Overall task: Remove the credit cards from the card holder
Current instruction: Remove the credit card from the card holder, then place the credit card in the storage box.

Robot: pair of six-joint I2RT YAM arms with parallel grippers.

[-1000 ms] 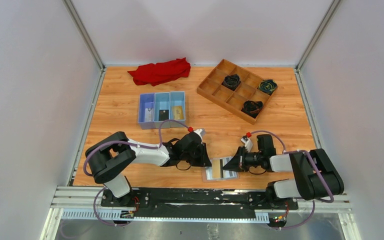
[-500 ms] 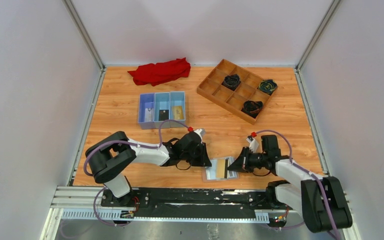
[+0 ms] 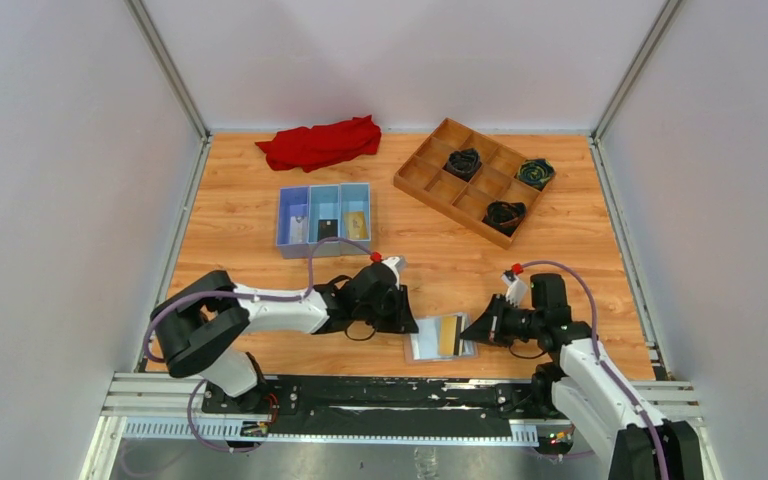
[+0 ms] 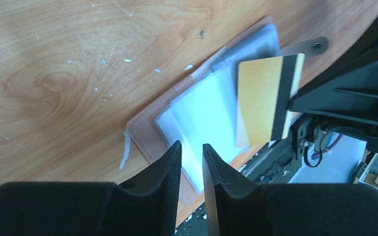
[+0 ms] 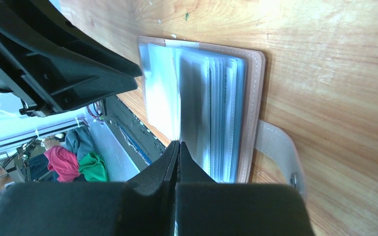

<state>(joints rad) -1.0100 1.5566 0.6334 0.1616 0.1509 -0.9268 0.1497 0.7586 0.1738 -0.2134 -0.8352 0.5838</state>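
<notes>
- Right gripper (image 3: 474,328) clamped on gold card (image 4: 262,101), partly out of holder (image 4: 197,118): draw it flat, straight away
- Left gripper (image 4: 192,150) slightly parted, empty, over holder edge: pin holder down

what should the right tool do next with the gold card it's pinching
Probably draw the gold card to the right until it clears the card holder. The right tool is shut on its striped edge, but its other end overlaps a clear sleeve; the left tool sits over the holder's opposite edge.
</notes>
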